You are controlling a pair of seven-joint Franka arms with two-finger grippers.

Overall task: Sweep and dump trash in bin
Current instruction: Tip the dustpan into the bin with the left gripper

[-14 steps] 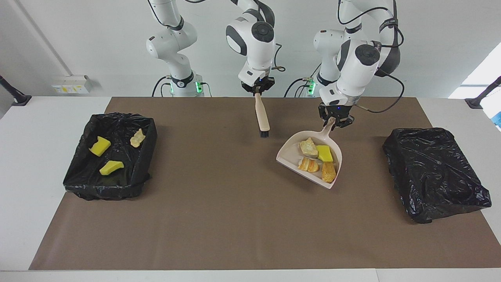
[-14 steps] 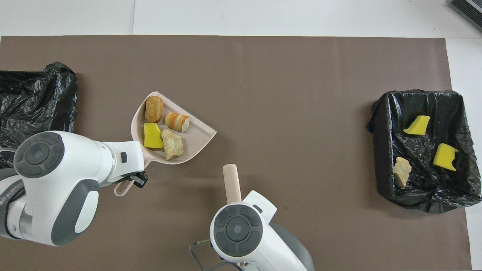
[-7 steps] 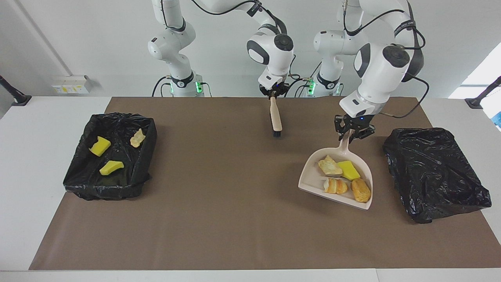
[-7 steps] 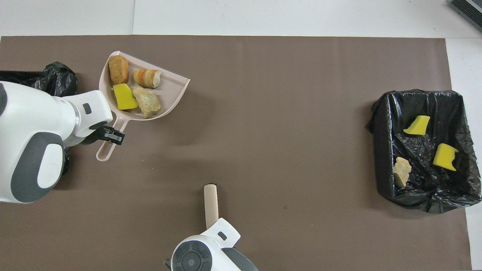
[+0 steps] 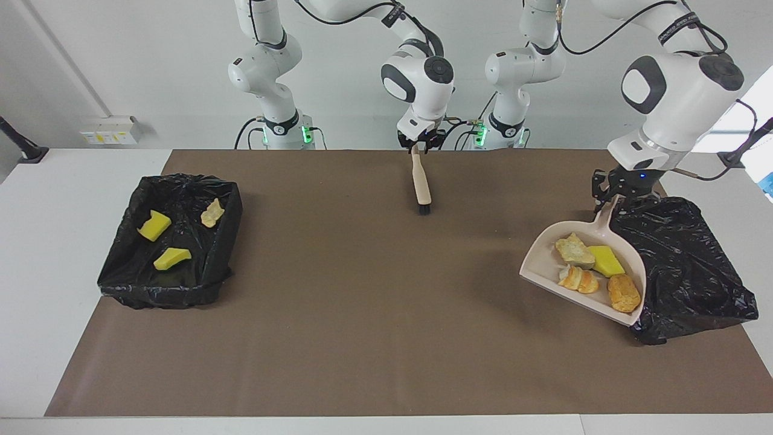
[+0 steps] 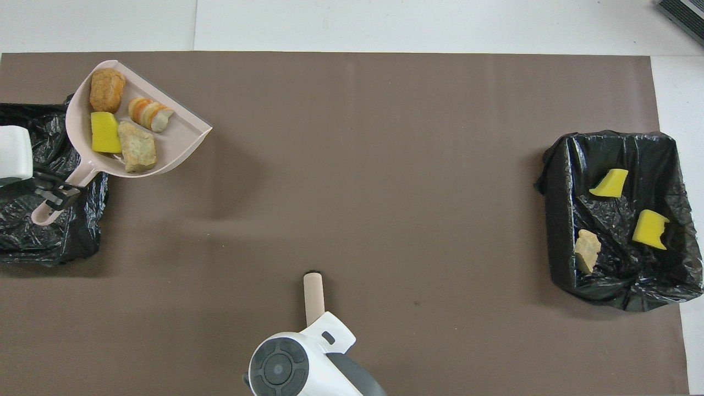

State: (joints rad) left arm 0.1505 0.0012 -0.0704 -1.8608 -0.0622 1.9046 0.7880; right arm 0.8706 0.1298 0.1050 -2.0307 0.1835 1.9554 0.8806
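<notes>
Nearest the robots, the right gripper is over the brown mat's edge at mid-table, with the brush hanging from it, bristles down; whether its fingers clamp the handle or have slackened cannot be told. The left gripper is over the near edge of the black-bagged bin at the left arm's end of the table, its fingers closed on the handle of the pink dustpan. The pan hangs below that gripper, spreading away from it partly over the bin's edge and partly over the mat beside the bin. Four bits of trash lie in the pan: a pale bread piece and a yellow sponge chunk closest to the handle, then a striped pastry and an orange-brown piece toward the open lip. At the right arm's end stands a second black-bagged bin, well apart from both grippers, holding two yellow sponge chunks and a tan piece.
</notes>
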